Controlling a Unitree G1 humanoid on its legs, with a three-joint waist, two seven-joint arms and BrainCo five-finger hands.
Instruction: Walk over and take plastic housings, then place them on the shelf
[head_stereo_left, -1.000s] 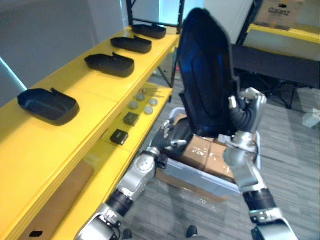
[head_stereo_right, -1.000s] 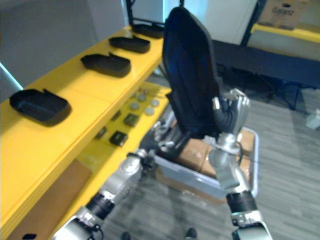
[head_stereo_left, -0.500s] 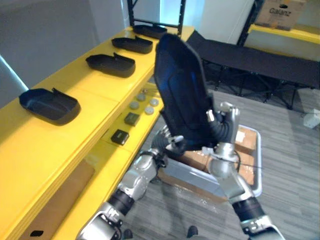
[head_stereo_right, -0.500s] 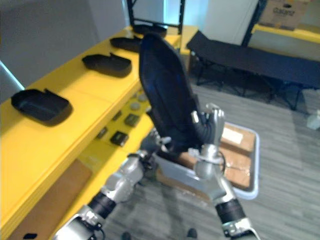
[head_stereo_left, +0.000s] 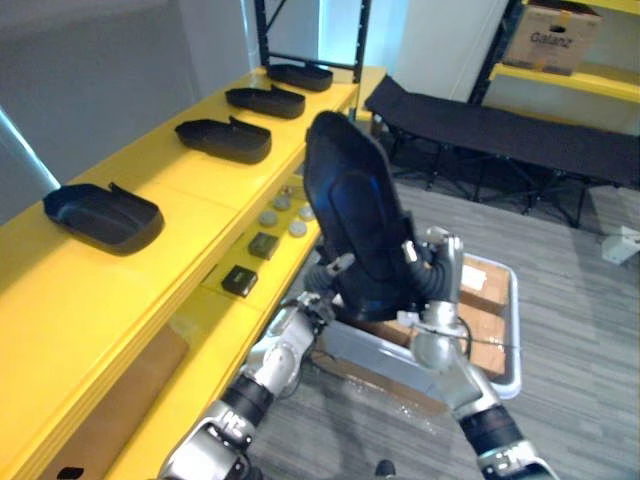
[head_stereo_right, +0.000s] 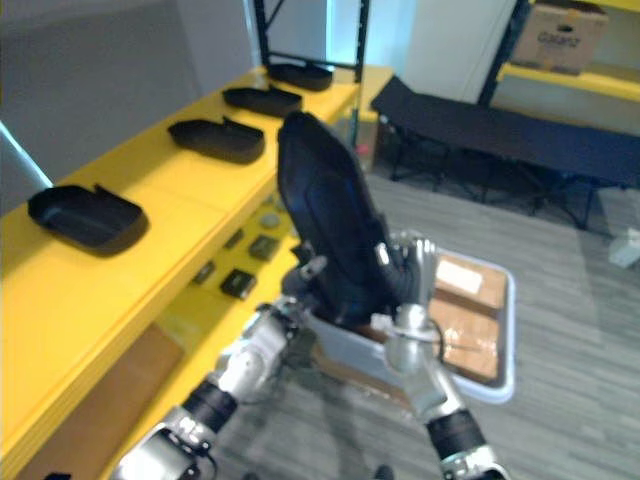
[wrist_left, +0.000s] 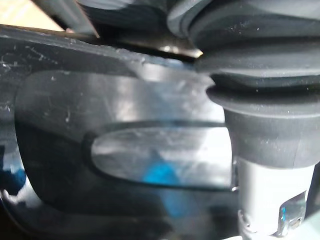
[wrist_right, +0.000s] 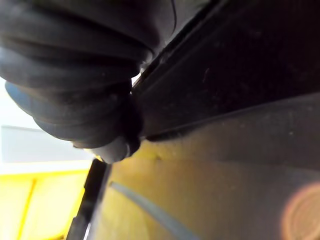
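Plainly, the black plastic housing (head_stereo_left: 355, 215) stands upright at the centre of the frame. It is braced between your left hand (head_stereo_left: 333, 270) at its lower left edge and your right hand (head_stereo_left: 440, 268) at its lower right edge, in front of a grey tote (head_stereo_left: 505, 345) holding cardboard boxes (head_stereo_left: 480, 285). Whether either hand is wrapped round the rim or only pressed flat against it, you cannot tell from here, since both wrist views show just ribbed cover against dark plastic. Judge the piece as a thin moulded shell: probably light for its size, stiff across the domed back, a little springy at the rim. Its smooth face throws back a bluish sheen, so expect it to be slippery. Most of it rises above your hands, so it will likely want to tip; the rim edges look like the surest hold. Along the yellow shelf (head_stereo_left: 190, 215) at the left of the frame lie four like housings, the nearest (head_stereo_left: 103, 215) at middle left and the farthest (head_stereo_left: 300, 75) at the top. They rest hollow side up, like shallow matt trays.
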